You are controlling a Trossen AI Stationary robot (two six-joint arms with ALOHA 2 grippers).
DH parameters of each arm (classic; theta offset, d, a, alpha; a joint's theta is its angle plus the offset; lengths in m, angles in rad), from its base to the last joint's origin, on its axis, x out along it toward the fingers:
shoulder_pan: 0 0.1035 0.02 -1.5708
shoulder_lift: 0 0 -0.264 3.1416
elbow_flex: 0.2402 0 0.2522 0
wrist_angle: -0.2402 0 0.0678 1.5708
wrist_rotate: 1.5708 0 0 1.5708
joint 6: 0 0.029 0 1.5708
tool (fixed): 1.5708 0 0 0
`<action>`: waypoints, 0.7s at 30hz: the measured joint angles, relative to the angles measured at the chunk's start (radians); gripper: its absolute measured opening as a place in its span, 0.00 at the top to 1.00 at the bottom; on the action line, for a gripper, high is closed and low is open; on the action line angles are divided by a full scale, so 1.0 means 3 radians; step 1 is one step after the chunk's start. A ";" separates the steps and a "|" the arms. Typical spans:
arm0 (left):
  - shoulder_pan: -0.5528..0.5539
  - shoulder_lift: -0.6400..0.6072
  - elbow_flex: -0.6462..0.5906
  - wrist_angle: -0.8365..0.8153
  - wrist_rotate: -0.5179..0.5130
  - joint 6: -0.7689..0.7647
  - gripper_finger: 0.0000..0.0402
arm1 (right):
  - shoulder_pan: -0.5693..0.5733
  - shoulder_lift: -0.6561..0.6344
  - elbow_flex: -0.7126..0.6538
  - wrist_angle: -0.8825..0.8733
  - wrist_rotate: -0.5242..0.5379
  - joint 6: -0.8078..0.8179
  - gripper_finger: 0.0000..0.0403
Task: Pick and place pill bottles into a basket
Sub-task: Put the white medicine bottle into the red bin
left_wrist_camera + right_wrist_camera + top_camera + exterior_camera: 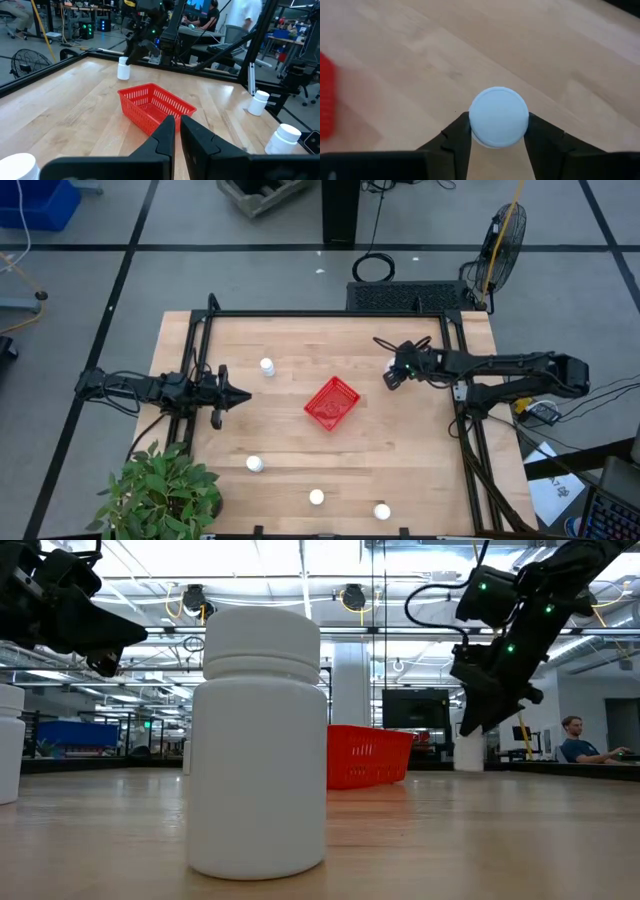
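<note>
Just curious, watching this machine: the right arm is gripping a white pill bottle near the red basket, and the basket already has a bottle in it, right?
Not quite. The right gripper does grip a pill bottle, but the basket holds no bottle yet: the high view shows it empty, and the left wrist view agrees.

Arms: two dark, slender, jointed, one at each side of the table.
Left gripper (240, 395): black, with tapered flat fingers (165, 137).
Right gripper (391, 378): black, with blocky matte fingers (457, 140).
Lights: small green points on the right wrist.
Cables: thin black loops above the right wrist.
</note>
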 joint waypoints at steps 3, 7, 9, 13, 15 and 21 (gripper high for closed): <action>-0.0001 0.0000 0.0000 0.0000 0.0000 0.0000 0.92 | 0.0115 0.0000 0.0000 0.0187 -0.0003 -0.0054 0.63; 0.0000 0.0000 0.0001 0.0000 0.0000 0.0000 0.92 | 0.0322 0.0000 0.0000 0.0535 0.0003 -0.0210 0.64; 0.0000 0.0000 0.0001 0.0000 0.0000 0.0000 0.92 | 0.0433 0.0000 0.0000 0.0753 0.0016 -0.0318 0.64; -0.0001 0.0000 0.0001 0.0000 0.0000 0.0000 0.92 | 0.0685 0.0000 0.0000 0.1208 0.0167 -0.0493 0.64; -0.0001 0.0000 0.0001 0.0000 0.0000 0.0000 0.92 | 0.0816 0.0000 0.0000 0.1428 0.0187 -0.0610 0.64; -0.0001 0.0000 0.0001 0.0000 0.0000 0.0000 0.92 | 0.1189 0.0139 0.0128 0.1689 0.0238 -0.0777 0.64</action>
